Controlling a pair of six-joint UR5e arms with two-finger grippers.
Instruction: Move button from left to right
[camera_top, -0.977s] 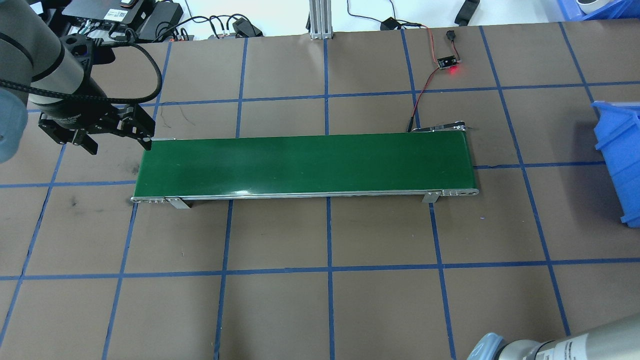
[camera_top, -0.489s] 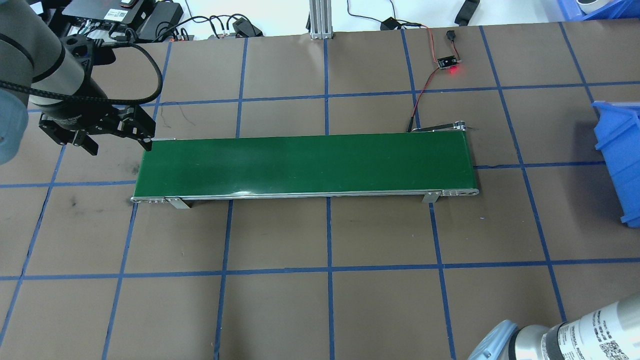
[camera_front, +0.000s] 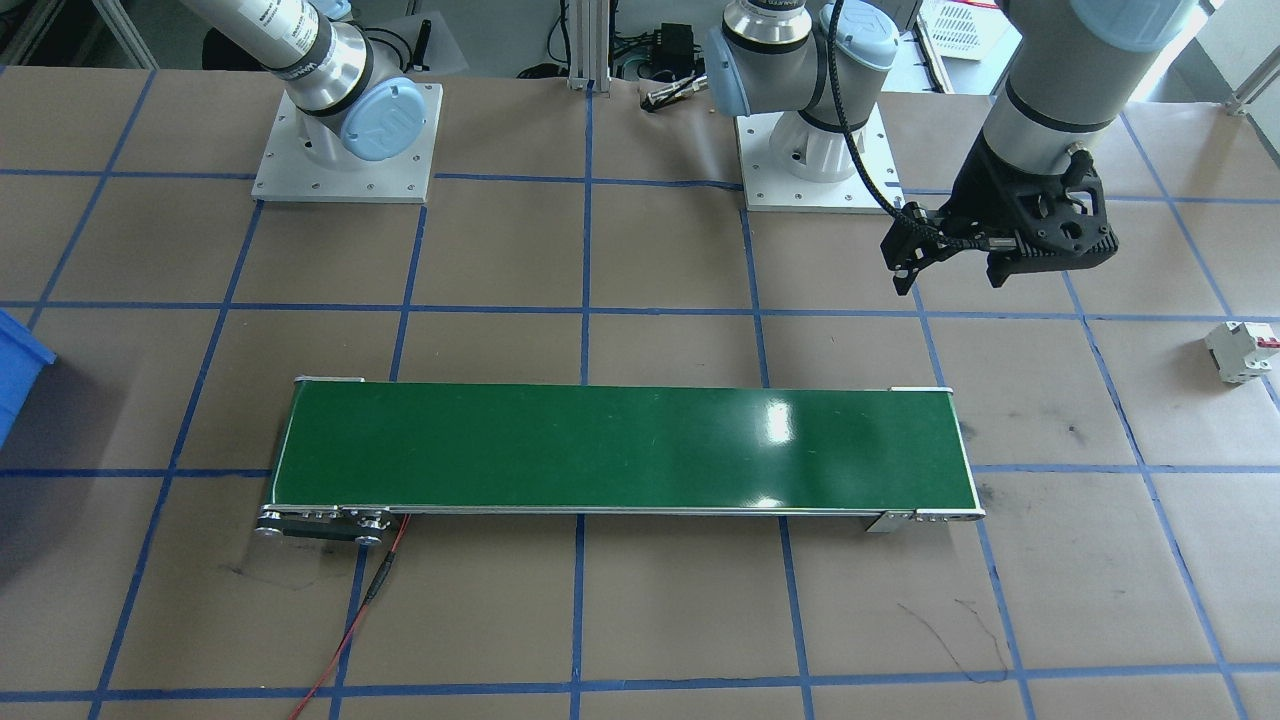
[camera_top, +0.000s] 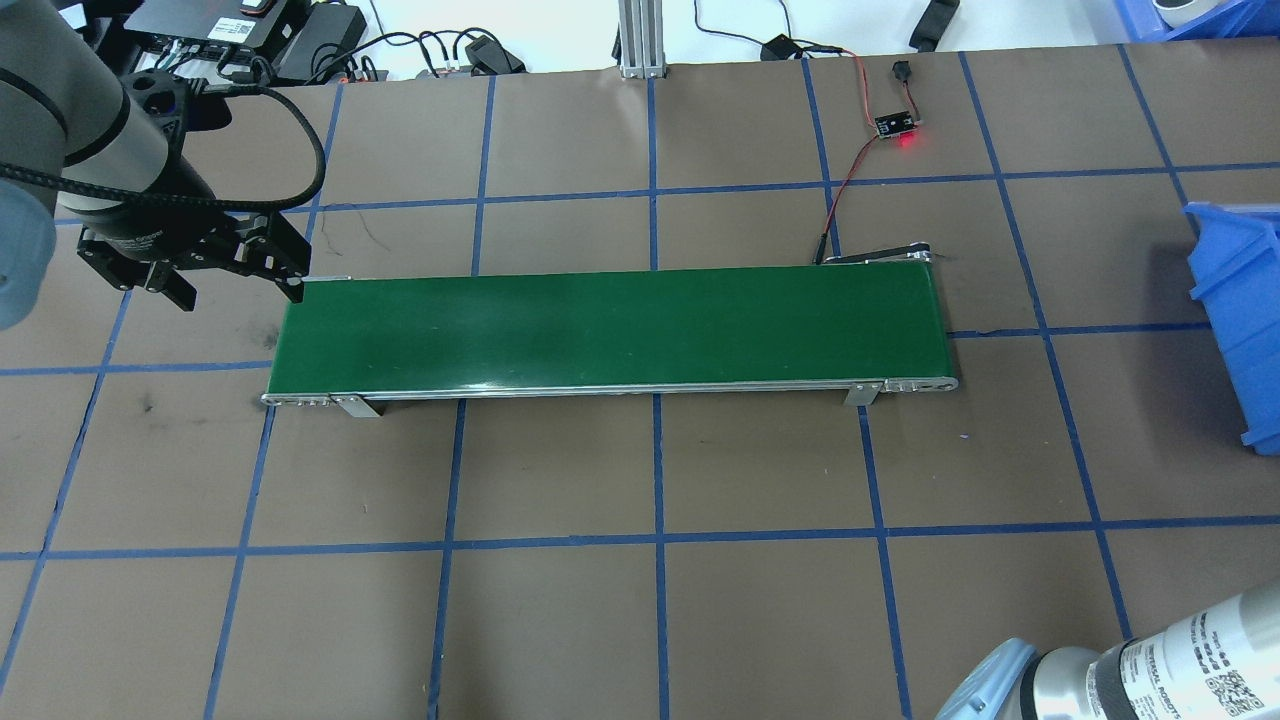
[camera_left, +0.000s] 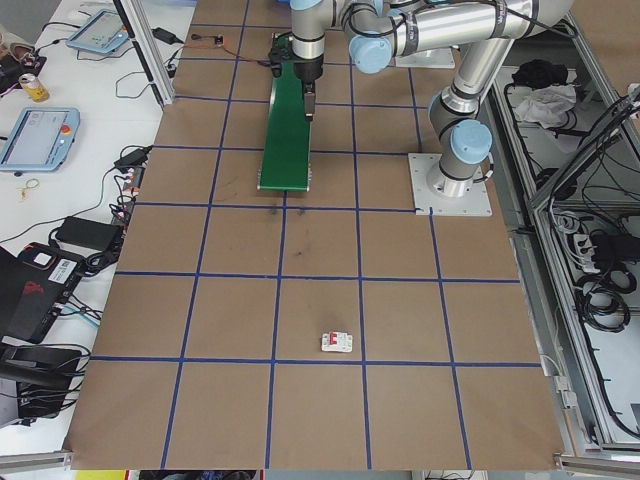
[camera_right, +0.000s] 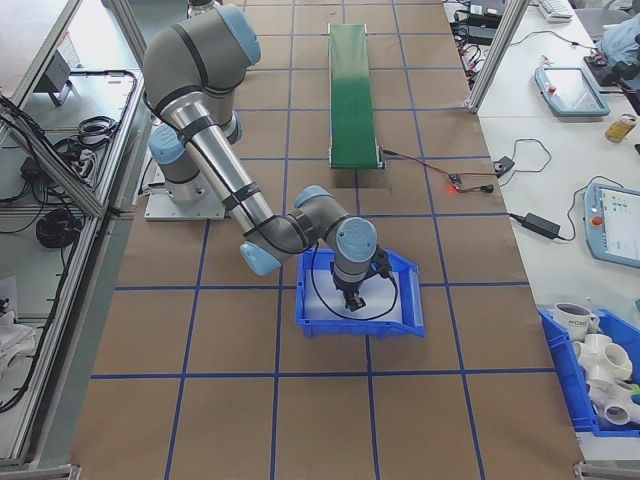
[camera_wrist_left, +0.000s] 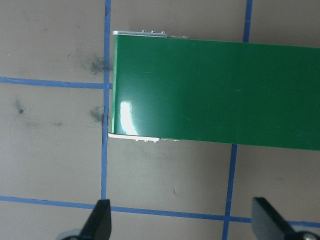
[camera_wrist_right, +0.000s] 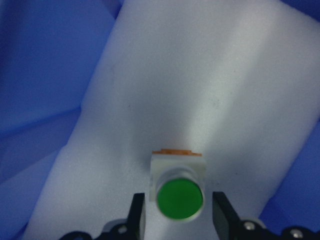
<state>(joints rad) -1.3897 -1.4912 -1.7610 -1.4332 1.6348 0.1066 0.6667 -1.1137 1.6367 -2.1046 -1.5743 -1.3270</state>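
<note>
Right fingers (camera_wrist_right: 138, 212): two dark pads stand one on each side of the button (camera_wrist_right: 179, 195), with a thin gap visible between each pad and the button's white-grey body. They are apart and not clamped. The button's green cap faces the wrist camera; its orange base shows at the far edge. It lies on a white foam pad (camera_wrist_right: 210, 85) inside the blue bin (camera_right: 395, 315).

Right gripper (camera_right: 351, 298): in the right-end view it points down into the blue bin, which sits on the worktop (camera_right: 240, 400) well beyond the conveyor's (camera_right: 352, 85) end.

Left fingers (camera_wrist_left: 99, 220): two dark tips appear at the lower edge of the wrist view, set wide apart with nothing between them. Bare worktop lies below them, and the conveyor's end sits just ahead.

Left gripper (camera_front: 950, 265): in the front-facing view it hangs above the worktop, on the robot's side of the conveyor's end and clear of the green belt (camera_front: 620, 445). In the overhead view it stands just beside the conveyor's far corner.

Other items: a white circuit breaker (camera_front: 1243, 350) with a red mark lies on the worktop, well apart from the conveyor, beyond the end near the left gripper. A red and black wire (camera_top: 850, 170) runs from the conveyor's other end to a small board (camera_top: 895, 124) with a red light.
</note>
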